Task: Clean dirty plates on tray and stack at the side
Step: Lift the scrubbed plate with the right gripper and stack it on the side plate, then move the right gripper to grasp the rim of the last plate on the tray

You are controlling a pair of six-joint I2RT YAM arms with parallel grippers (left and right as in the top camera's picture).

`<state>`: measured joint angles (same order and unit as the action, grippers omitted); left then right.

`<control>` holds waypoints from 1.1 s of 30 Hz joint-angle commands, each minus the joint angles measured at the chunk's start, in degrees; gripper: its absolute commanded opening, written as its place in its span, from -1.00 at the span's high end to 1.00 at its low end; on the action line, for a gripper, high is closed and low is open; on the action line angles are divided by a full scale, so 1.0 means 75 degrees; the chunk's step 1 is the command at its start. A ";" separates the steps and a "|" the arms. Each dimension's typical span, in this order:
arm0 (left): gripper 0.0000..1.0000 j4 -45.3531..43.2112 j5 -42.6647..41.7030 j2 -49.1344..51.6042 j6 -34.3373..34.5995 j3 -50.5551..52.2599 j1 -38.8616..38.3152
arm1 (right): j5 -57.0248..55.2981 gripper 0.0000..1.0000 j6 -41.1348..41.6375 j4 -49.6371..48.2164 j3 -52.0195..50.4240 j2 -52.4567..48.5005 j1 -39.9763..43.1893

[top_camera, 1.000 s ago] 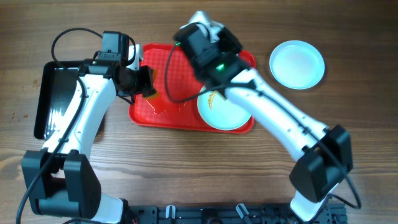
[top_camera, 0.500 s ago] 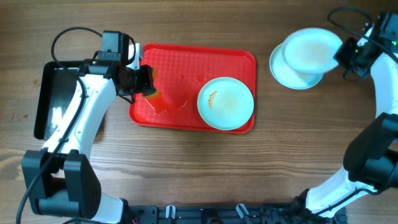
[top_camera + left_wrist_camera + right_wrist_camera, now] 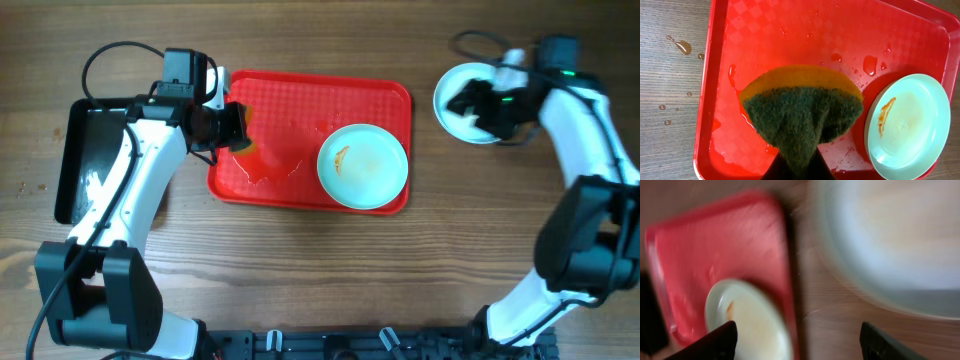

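Note:
The red tray (image 3: 290, 105) lies left of centre. One plate (image 3: 363, 166) with an orange smear sits in its right end, also seen as the plate (image 3: 907, 125) in the left wrist view. My left gripper (image 3: 232, 128) hovers over the tray's left end, shut on a yellow-and-green sponge (image 3: 802, 107). At the right, a pale blue plate (image 3: 462, 78) rests on the bare table. My right gripper (image 3: 472, 102) is right over it, open and holding nothing. The right wrist view is blurred. It shows wide-apart fingertips (image 3: 715, 342), the smeared plate (image 3: 747, 320) and the side plate (image 3: 890, 240).
A black glossy tray (image 3: 85, 160) lies at the far left, beside the left arm. The red tray's floor (image 3: 790, 35) is wet with orange smears. Water drops (image 3: 682, 46) dot the wood left of it.
The right arm swung from over the tray out to the right, carrying a plate. It set that plate on the one at the side and opened. The left arm stayed still.

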<state>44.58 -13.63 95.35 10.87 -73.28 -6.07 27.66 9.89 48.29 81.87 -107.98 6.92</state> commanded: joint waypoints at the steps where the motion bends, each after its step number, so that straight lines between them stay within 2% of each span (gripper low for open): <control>1: 0.92 0.0003 -0.0122 0.0047 0.0073 0.0026 -0.0029 | -0.1201 -0.48 0.0557 0.0562 -0.0032 0.0178 -0.1632; 3: 0.92 0.0003 -0.0122 0.0047 0.0073 0.0026 -0.0029 | -0.2704 -0.40 0.2040 0.1023 -0.0032 0.0178 -0.2605; 4: 0.92 0.0003 -0.0122 0.0047 0.0073 0.0026 -0.0029 | -0.3139 -0.29 0.2623 0.1221 -0.0032 0.0178 -0.2847; 5: 0.92 0.0006 -0.0119 0.0047 0.0076 0.0026 -0.0029 | -0.3319 -0.16 0.2946 0.1454 -0.0032 0.0178 -0.3025; 7: 0.92 0.0003 -0.0122 0.0047 0.0283 0.0026 -0.0029 | -0.3319 -0.05 0.3037 0.1923 -0.0035 0.0178 -0.3267; 8: 0.92 0.0000 -0.0119 0.0047 0.0347 0.0026 -0.0029 | -0.3267 -0.15 0.3308 0.2130 -0.0035 0.0178 -0.3357; 9: 0.92 -0.0026 -0.0119 0.0047 0.0399 0.0026 -0.0029 | -0.3045 -0.47 0.3433 0.2282 -0.0035 0.0178 -0.3445; 11: 0.92 -0.0087 -0.0119 0.0047 0.0414 0.0026 -0.0029 | -0.3057 -0.54 0.3506 0.2288 -0.0201 0.0178 -0.3602; 14: 0.92 -0.0079 -0.0119 0.0047 0.0420 0.0026 -0.0029 | -0.3203 -0.52 0.4771 0.1833 -0.0644 0.0178 -0.3628; 15: 0.92 -0.0082 -0.0119 0.0047 0.0420 0.0026 -0.0029 | -0.3136 -0.99 0.5013 0.1614 -0.0845 0.0178 -0.3628; 18: 0.92 -0.0082 -0.0119 0.0047 0.0417 0.0026 -0.0029 | -0.2684 -0.99 0.5074 0.1122 -0.1134 0.0178 -0.3628; 19: 0.92 -0.0085 -0.0119 0.0047 0.0417 0.0026 -0.0029 | -0.2649 -0.87 0.5082 0.1090 -0.1134 0.0175 -0.3628; 21: 0.92 -0.0085 -0.0119 0.0047 0.0417 0.0026 -0.0029 | -0.2661 -0.36 0.5080 0.1081 -0.1139 0.0163 -0.3628; 23: 0.92 -0.0082 -0.0119 0.0047 0.0417 0.0026 -0.0029 | -0.2655 -0.14 0.5109 0.1040 -0.1198 0.0154 -0.3660; 25: 0.92 -0.0085 -0.0119 0.0047 0.0417 0.0026 -0.0029 | -0.2658 -0.12 0.5383 0.0997 -0.1285 0.0134 -0.3756; 27: 0.92 -0.0085 -0.0119 0.0047 0.0417 0.0026 -0.0029 | -0.2667 -0.21 0.5712 0.0906 -0.1335 0.0111 -0.3861; 33: 0.92 -0.0082 -0.0119 0.0047 0.0417 0.0026 -0.0029 | -0.2777 -0.22 0.5922 0.0906 -0.1378 -0.0047 -0.3952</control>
<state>44.12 -13.63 95.35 13.26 -73.28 -6.07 7.44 52.03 55.16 72.23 -107.94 -22.48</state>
